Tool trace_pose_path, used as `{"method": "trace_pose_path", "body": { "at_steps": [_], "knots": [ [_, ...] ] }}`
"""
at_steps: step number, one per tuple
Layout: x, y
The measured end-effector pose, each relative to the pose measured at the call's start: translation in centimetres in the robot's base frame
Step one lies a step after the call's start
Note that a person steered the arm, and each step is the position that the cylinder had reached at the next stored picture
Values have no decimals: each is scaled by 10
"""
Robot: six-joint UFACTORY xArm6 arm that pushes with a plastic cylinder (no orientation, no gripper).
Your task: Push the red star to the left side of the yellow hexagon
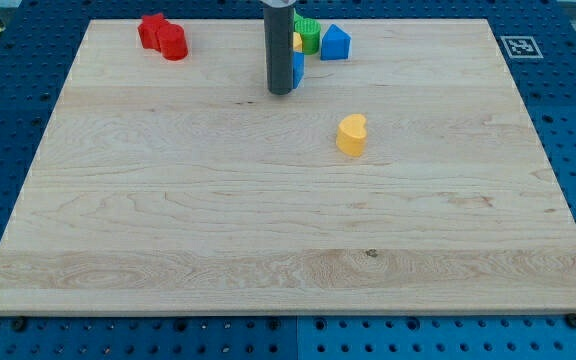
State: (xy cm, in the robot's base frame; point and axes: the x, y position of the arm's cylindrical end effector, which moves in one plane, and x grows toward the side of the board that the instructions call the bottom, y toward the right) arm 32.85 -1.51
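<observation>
The red star (151, 29) lies near the board's top left corner, touching a second red block (173, 43) on its right. A small yellow block (297, 42), perhaps the hexagon, peeks out at the top centre, mostly hidden by my rod and wedged between a green block (308, 31) and a blue block (298, 68). My tip (280, 93) rests on the board just below this cluster, against the left of that blue block. The tip is far to the right of the red star.
A second blue block (336, 43), triangular, stands right of the green one. A yellow heart-like block (351, 135) lies alone below and right of my tip. The wooden board (268, 230) sits on a blue perforated table with a marker tag (519, 46) at the top right.
</observation>
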Motion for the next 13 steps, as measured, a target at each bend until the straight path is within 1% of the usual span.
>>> {"method": "trace_pose_path", "body": {
  "at_steps": [1,2,3,4,5,6,7,8,10,12,13],
  "knots": [
    [-8,0],
    [-8,-22],
    [-5,-76],
    [-16,-149],
    [-45,-226],
    [-94,-266],
    [-107,-266],
    [-107,-254],
    [-102,-159],
    [-88,-121],
    [-87,-95]
  ]
}}
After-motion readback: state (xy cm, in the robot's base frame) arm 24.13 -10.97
